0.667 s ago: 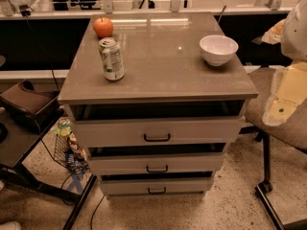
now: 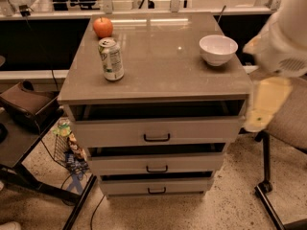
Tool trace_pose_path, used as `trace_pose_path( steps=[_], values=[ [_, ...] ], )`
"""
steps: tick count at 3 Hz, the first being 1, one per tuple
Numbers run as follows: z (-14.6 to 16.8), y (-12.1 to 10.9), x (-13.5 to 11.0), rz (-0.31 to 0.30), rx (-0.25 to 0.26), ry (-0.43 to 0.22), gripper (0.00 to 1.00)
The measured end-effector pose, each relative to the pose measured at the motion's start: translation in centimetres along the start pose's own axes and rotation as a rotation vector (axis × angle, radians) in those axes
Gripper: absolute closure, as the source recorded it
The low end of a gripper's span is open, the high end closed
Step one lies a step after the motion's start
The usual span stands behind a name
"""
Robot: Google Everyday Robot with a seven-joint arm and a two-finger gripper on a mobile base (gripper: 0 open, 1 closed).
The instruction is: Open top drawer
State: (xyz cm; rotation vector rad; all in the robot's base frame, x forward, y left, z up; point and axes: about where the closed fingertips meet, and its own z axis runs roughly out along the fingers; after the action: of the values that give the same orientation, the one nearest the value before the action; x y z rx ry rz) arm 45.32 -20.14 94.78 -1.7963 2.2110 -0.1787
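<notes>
My gripper (image 2: 265, 105) is hanging at the right edge of the view, just beside the right front corner of the cabinet (image 2: 158, 75) and higher than its top. It is appearing only as a pale, blurred shape. I cannot tell how far it is open, and it is showing no object in its hold. It is standing clear of the drawer's front.

The top drawer is sitting directly under the cabinet's slab, with a dark gap showing above its front. Its black bar handle (image 2: 157, 138) is lying at the centre of the front, well to the left of my gripper. Nothing is standing between the gripper and the handle.

Below it, the middle drawer (image 2: 156, 164) and the bottom drawer (image 2: 156, 186) are each carrying a smaller black handle.

On the slab, a white bowl (image 2: 218, 49) is standing near the right edge, a drink can (image 2: 111, 59) is standing upright on the left, and an apple (image 2: 102, 27) is lying behind the can.

A chair (image 2: 290, 121) is standing behind my gripper. A wire basket (image 2: 66, 150) is sitting on the floor to the left of the cabinet.
</notes>
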Motion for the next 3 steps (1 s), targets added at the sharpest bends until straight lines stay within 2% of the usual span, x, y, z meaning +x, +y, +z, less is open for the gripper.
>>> trace_pose_path(
  steps=[1,3],
  values=[
    [6.4,1.3,-1.8,-0.068,0.013,0.031,0.0],
    [19.7,5.9,-2.8,-0.158,0.01,0.019,0.0]
  ],
)
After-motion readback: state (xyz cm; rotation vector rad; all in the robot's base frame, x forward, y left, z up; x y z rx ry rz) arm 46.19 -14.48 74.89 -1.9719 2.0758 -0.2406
